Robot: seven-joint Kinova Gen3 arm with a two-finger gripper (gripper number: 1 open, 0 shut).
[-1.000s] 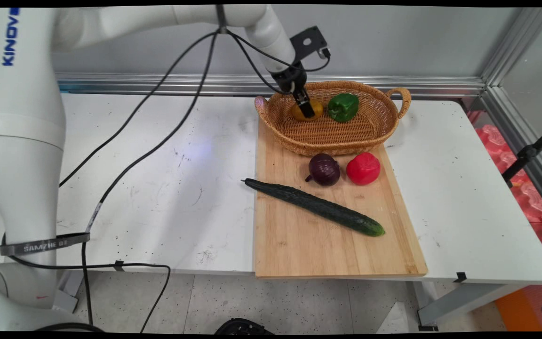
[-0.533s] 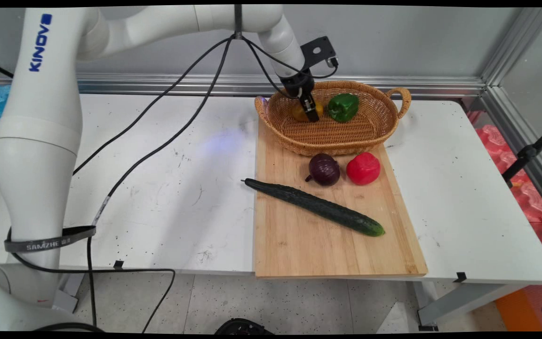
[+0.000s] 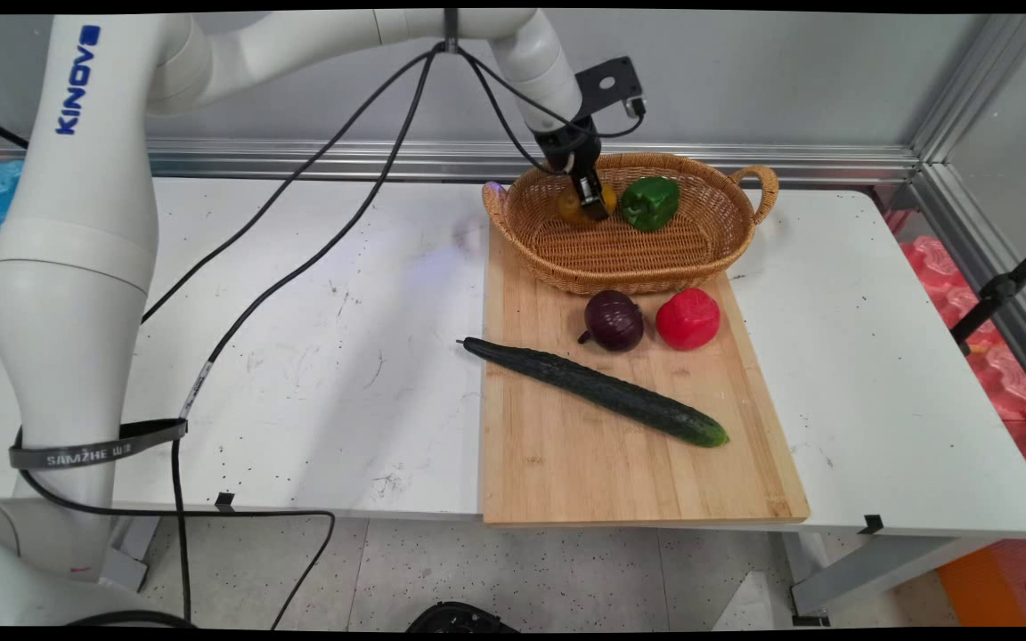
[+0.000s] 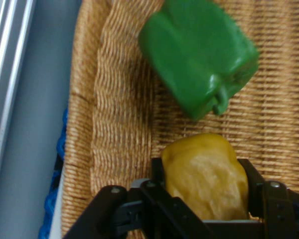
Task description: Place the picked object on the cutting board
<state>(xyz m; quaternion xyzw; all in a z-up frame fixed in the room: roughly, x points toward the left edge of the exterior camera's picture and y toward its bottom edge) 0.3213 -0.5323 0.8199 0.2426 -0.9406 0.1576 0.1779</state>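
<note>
My pincer (image 4: 204, 191) is clamped on a yellow pepper (image 4: 205, 175), one finger pressed to each flank of it; the pepper is a lumpy, waxy, dull yellow thing with soft dents in its skin, and it sits in the far left part of the wicker basket (image 3: 655, 258), close under the basket's far rim. From the main view my pincer (image 3: 596, 206) reaches down over that rim and hides the pepper's middle, so yellow shows on both sides of the fingers there. Just right of it in the basket lies a green pepper (image 3: 650, 201) (glossy, blocky, near the yellow one though I cannot tell if they touch). The basket rests on the far end of a wooden board (image 3: 620, 463), which lies on the right half of the tabletop (image 3: 299, 356). On the board just this side of the basket sit a purple onion (image 3: 613, 320) and, right of it, a red pepper (image 3: 688, 318). A long cucumber (image 3: 598, 392) lies slantwise across the board's middle, its stem end overhanging the left edge.
</note>
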